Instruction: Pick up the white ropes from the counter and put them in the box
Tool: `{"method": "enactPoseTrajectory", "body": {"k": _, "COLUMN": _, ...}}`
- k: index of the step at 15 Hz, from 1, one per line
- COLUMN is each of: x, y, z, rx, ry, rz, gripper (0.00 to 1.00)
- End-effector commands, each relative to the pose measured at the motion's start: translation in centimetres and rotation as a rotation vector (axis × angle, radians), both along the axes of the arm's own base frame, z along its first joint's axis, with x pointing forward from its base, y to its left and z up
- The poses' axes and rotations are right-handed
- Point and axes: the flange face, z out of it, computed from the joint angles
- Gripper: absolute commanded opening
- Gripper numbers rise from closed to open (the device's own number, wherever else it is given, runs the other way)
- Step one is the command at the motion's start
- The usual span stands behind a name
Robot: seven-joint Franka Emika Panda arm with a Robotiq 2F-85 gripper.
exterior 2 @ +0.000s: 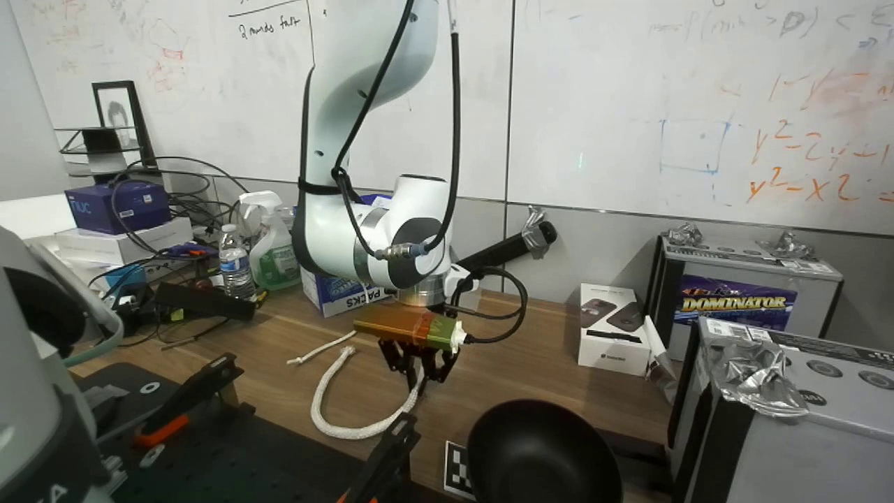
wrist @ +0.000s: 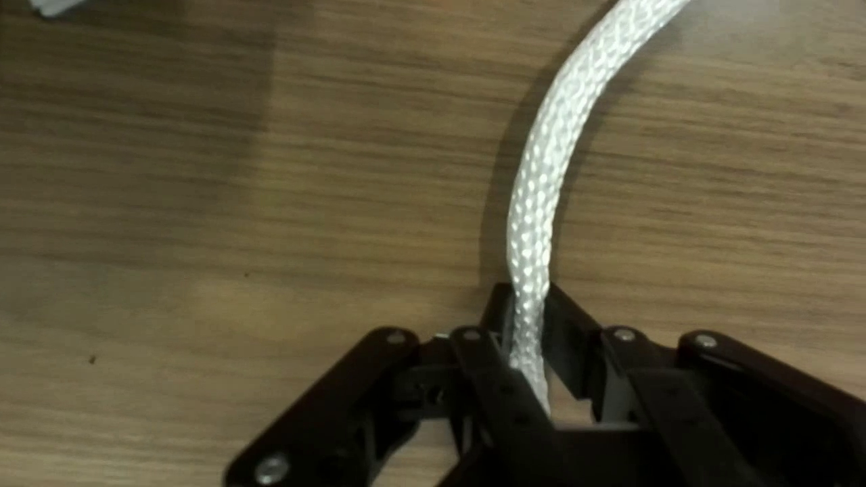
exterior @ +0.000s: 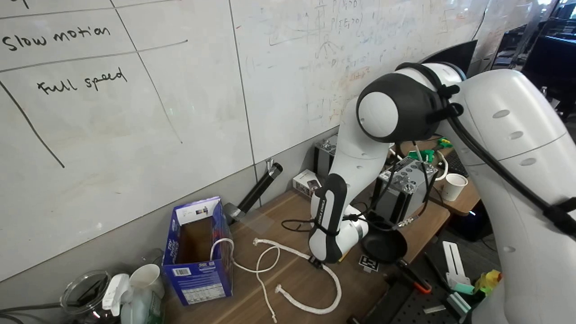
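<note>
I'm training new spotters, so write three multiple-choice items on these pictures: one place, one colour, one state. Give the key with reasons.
1. Where does the thin rope lie?
A. In the pan
B. Over the rim of the box and onto the counter
C. Around the spray bottle

2. What is the main colour of the box's outside?
A. Blue
B. Orange
C. Green

3. How do the fingers stand?
A. Wide open
B. Closed on nothing
C. Closed on the thick rope

1 B: an exterior view shows it bent over the edge, then trailing across the wood.
2 A: its outer walls show blue in both exterior views.
3 C: in the wrist view they pinch the rope.
</note>
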Motion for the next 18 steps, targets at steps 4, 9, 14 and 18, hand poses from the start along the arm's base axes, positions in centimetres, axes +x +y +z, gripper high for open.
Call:
{"method": "enactPoseTrajectory", "body": {"k": 4, "x": 2.6, "y": 8.6, "z": 7.1, "rx": 0.004, "ry": -0.013, "rz": 0.076, "gripper": 0.10}}
{"method": "enactPoseTrajectory", "body": {"k": 9, "x": 5.2, "y": 17.2, "z": 16.2, "rx": 0.039, "ry": -0.028, "rz": 0.145, "gripper": 0.10}}
{"method": "enactPoseTrajectory", "body": {"k": 14, "x": 8.3, "y": 22.9, "z": 27.8, "rx": -0.008, "ry": -0.094, "rz": 0.131, "gripper": 0.10}}
{"method": "enactPoseTrajectory", "body": {"k": 18, "x": 10.5, "y": 26.2, "z": 36.7, "rx": -0.059, "ry": -0.189, "rz": 0.070, "gripper": 0.09}}
